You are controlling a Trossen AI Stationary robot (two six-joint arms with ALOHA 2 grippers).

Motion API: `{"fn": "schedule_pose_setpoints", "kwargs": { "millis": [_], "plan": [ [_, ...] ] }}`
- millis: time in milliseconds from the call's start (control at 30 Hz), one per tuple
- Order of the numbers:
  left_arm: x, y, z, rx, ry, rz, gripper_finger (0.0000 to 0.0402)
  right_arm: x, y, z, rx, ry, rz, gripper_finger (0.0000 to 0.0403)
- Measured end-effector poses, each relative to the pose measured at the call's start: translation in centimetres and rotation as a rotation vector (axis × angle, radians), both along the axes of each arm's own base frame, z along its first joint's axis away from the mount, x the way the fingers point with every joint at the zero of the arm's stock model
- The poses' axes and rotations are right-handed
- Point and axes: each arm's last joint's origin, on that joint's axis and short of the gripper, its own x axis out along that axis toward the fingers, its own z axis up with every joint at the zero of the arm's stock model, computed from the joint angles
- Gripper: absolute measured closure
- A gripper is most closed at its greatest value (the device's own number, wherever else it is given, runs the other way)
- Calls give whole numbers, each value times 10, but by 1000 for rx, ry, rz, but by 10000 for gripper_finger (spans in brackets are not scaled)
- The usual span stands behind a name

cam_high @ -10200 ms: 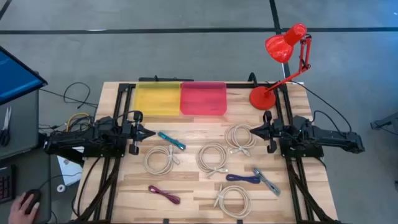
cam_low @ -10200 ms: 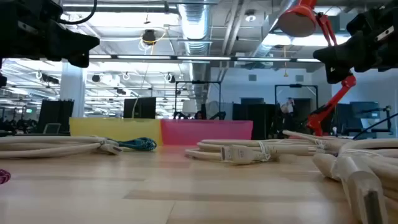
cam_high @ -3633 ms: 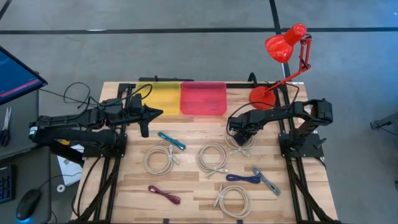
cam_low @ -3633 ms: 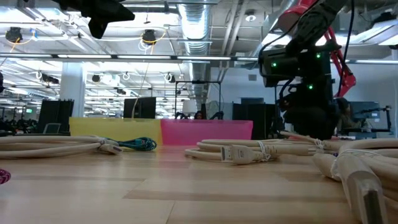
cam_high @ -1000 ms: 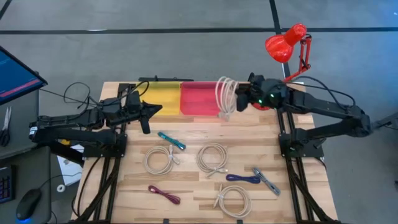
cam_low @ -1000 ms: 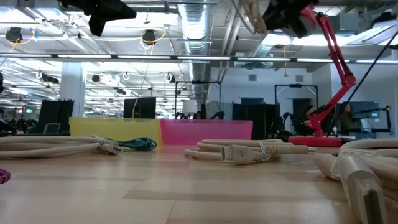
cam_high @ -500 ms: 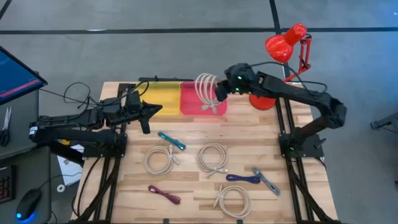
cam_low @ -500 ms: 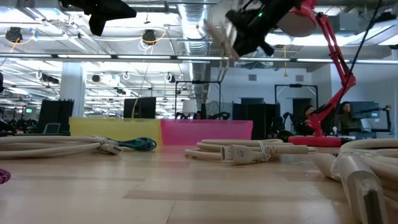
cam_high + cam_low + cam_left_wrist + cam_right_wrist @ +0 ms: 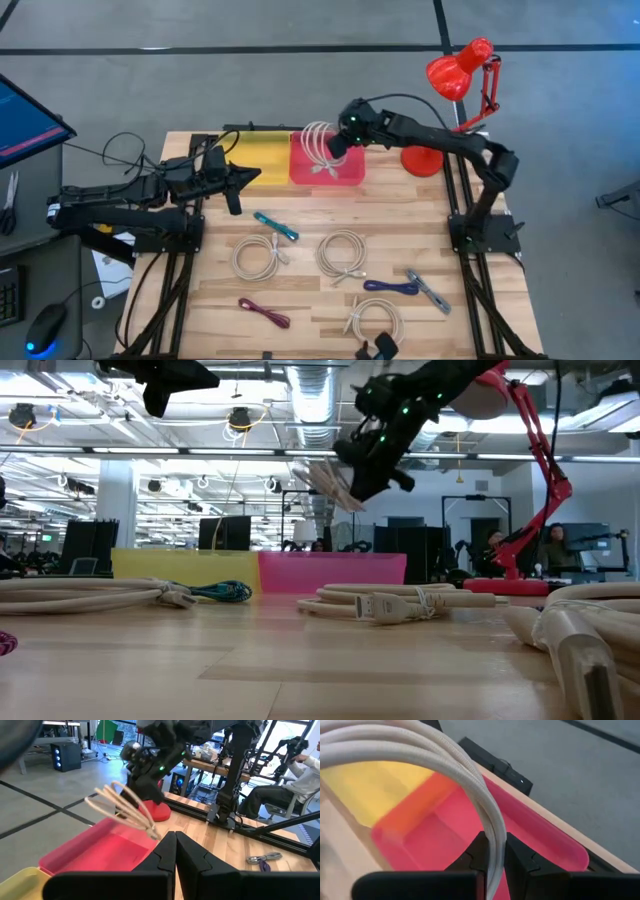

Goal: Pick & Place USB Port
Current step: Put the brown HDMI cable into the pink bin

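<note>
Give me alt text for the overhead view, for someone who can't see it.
From above, the right gripper holds a white coiled cable over the pink bin, beside a yellow bin. The left gripper waits at the table's left; more cables lie on the table.

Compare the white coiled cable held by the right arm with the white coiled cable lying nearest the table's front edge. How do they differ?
The held cable hangs in the air over the pink bin, gripped by the right tool; the front cable rests on the table, untouched. The held cable's loops hang on edge; the front cable's lie flat. Both are white coils.
</note>
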Motion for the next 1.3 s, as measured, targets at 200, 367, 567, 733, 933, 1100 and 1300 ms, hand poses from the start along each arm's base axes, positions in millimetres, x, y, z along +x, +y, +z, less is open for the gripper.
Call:
{"fn": "schedule_pose_setpoints", "kwargs": {
  "millis": [200,367,567,733,933,1100,1300],
  "plan": [
    [0,0,0,0,0,0,396,12,-14,-25,15,28,-16,378],
    [0,0,0,0,-4,0,396,17,-21,-50,31,84,-48,378],
    [0,0,0,0,-4,0,396,21,-27,-71,21,150,-91,378],
    [0,0,0,0,-5,0,396,21,-32,-84,1,200,-131,378],
    [0,0,0,0,-5,0,396,21,-33,-87,-10,208,-144,378],
    [0,0,0,0,-5,0,396,22,-33,-86,-17,199,-139,367],
    [0,0,0,0,-5,0,396,22,-33,-86,-15,197,-129,282]
  ]
}}
